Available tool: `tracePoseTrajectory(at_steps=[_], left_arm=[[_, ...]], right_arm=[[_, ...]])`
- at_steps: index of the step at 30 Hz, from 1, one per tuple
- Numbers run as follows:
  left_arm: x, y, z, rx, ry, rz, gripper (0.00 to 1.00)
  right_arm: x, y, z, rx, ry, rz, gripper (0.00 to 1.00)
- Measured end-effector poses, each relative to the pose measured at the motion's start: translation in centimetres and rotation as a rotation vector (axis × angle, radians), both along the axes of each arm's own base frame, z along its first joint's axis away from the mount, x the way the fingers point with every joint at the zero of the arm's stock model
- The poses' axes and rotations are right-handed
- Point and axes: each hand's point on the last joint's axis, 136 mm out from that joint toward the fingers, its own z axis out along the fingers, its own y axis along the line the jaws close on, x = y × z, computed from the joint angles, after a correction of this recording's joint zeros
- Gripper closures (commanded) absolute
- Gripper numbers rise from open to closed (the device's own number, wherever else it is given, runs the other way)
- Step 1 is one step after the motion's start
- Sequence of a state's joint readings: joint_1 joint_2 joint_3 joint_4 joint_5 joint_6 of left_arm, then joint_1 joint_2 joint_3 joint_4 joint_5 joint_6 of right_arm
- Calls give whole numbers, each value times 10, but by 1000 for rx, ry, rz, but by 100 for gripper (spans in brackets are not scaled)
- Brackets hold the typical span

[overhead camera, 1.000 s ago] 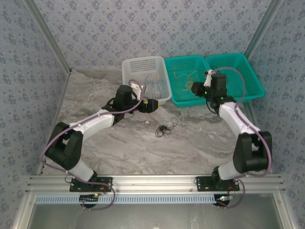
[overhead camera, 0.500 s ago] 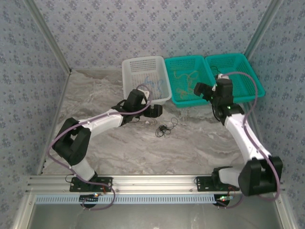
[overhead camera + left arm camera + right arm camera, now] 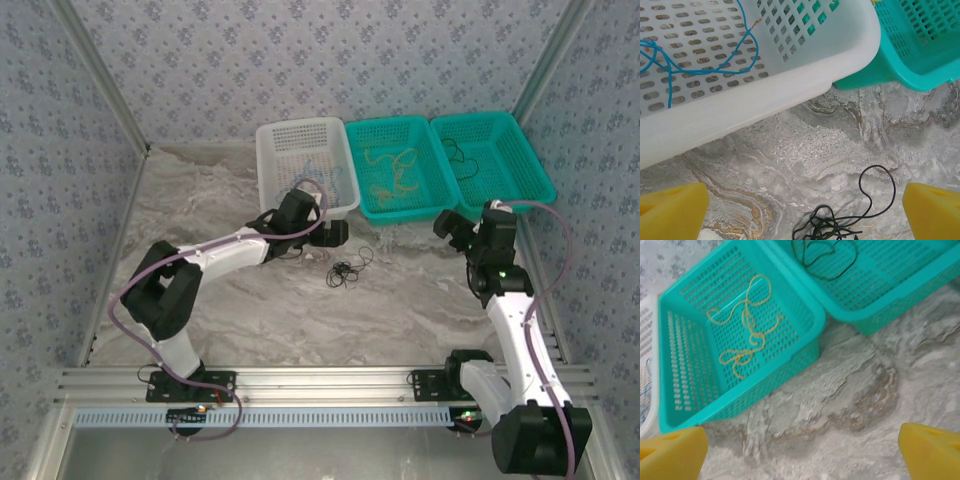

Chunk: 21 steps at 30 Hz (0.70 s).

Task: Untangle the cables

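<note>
Left gripper (image 3: 800, 212) gapes empty over the black cable clump (image 3: 827, 229) — right gripper (image 3: 802, 447), equally spread, faces a teal basket (image 3: 807, 347).

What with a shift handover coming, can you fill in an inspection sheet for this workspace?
Surface: grey marbled table.
Job's things: black cable clump loose on the table; blue cable in the white basket; yellow cable in the middle teal basket; black cable in the right teal basket.
Clutter: nothing seen.
Tools: left tool open, over the table by the clump; right tool open, empty, over the table before the teal baskets.
Cables: purple arm leads run along both arms.
Surroundings: patterned wall panels; metal rail at the near edge.
</note>
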State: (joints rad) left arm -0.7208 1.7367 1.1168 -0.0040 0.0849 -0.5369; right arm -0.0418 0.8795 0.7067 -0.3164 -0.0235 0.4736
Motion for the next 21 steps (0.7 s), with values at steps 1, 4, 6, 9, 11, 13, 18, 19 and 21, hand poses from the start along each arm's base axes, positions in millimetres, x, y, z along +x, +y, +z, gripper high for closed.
tracePoseTrajectory(at_steps=[1, 4, 6, 9, 11, 13, 18, 19, 21], left_arm=[[-2, -1, -3, 6, 7, -5, 1], [-11, -3, -14, 44, 46, -12, 1], [-16, -4, -20, 75, 74, -10, 1], [-22, -13, -24, 115, 107, -12, 1], [-28, -21, -24, 140, 120, -28, 2], [-34, -31, -25, 170, 128, -46, 4], [-49, -42, -34, 250, 155, -84, 12], [-51, -42, -37, 262, 163, -89, 14], [-52, -43, -41, 282, 176, -95, 17]], right_arm=[[-1, 5, -5, 15, 8, 25, 0], [-6, 16, -22, 59, 24, 71, 0], [-9, 20, -29, 84, 27, 83, 0], [-9, 24, -32, 118, 24, 85, 0], [-7, 27, -28, 130, 8, 92, 0], [-5, 31, -24, 139, -10, 105, 0], [-4, 43, -22, 145, -20, 148, 0], [-4, 45, -22, 146, -19, 157, 0], [-3, 50, -24, 147, -12, 172, 0]])
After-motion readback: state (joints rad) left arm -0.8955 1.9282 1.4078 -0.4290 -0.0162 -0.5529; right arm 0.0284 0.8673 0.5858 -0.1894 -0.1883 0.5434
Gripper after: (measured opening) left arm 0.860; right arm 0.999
